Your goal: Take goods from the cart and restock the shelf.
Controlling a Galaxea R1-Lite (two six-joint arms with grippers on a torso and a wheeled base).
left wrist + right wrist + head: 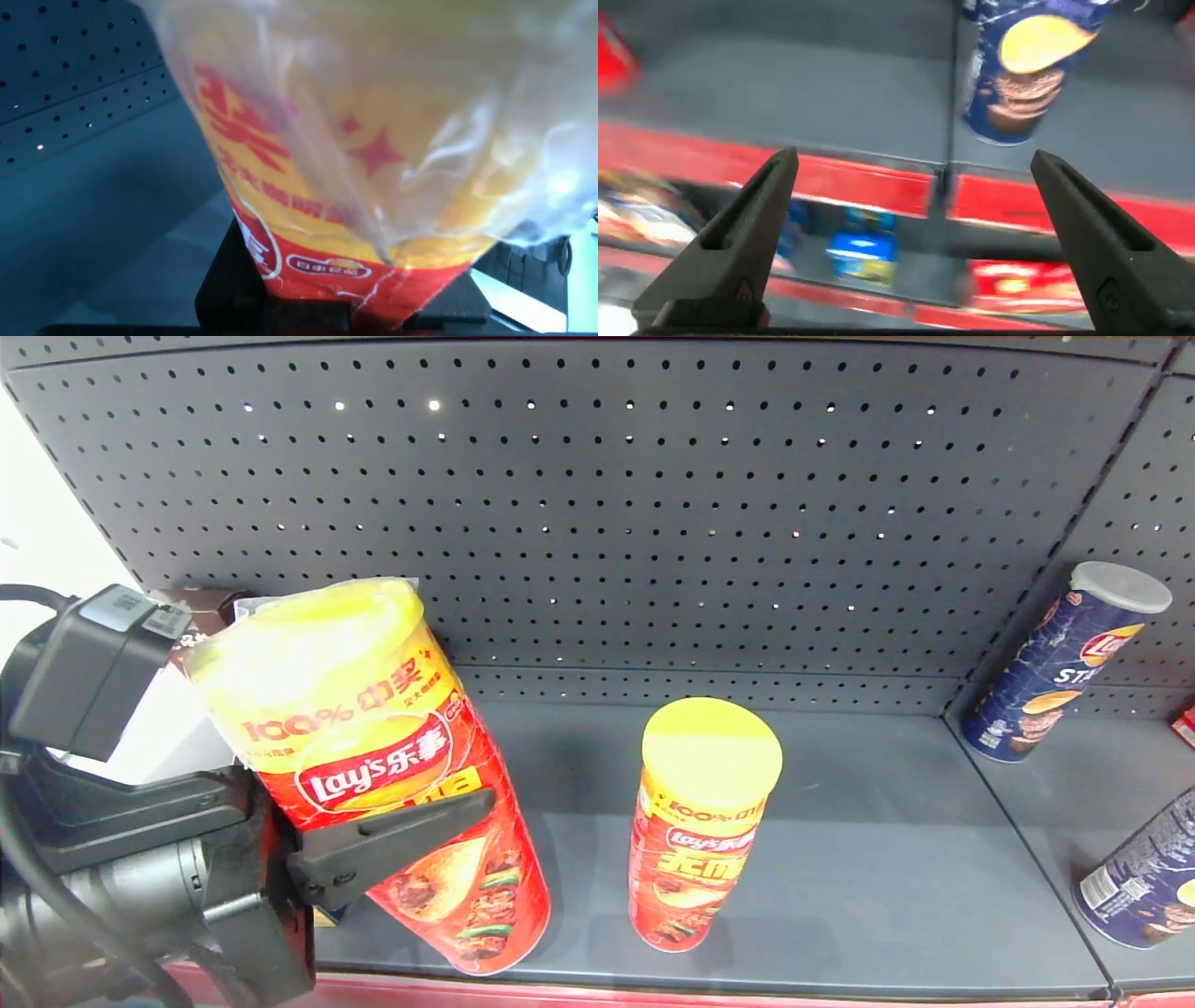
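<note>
- The grey shelf point(887, 877) with its perforated back panel point(653, 523) has much free board. By my judgement the restocking is at an early stage, with most of it left to do.
- A large red chip canister point(373, 756) with a yellow lid, wrapped in clear film, is at 8 o'clock of the head view. It is tilted, with its base at the front edge of the shelf. I cannot tell if the base already rests on the board. I judge this piece as brought in but not yet placed.
- The left gripper point(411, 831) has its jaws pinching this large canister at mid-height. One jaw lies across the front of the label.
- A smaller red chip canister point(700, 831) with a yellow lid stands upright on the shelf near the centre, well apart from the held one. This piece counts as done.
- Two blue chip canisters stand in the neighbouring bay, one at 3 o'clock point(1055, 663) and one at 4 o'clock point(1144, 877).
- The right gripper point(915, 159) is before the red front edge of the shelf with its jaws spread wide and nothing between them.
- Labels: both red canisters carry an oval logo, a yellow band of writing under the lid and pictures of chips below. The blue ones show a logo and a chip picture.
</note>
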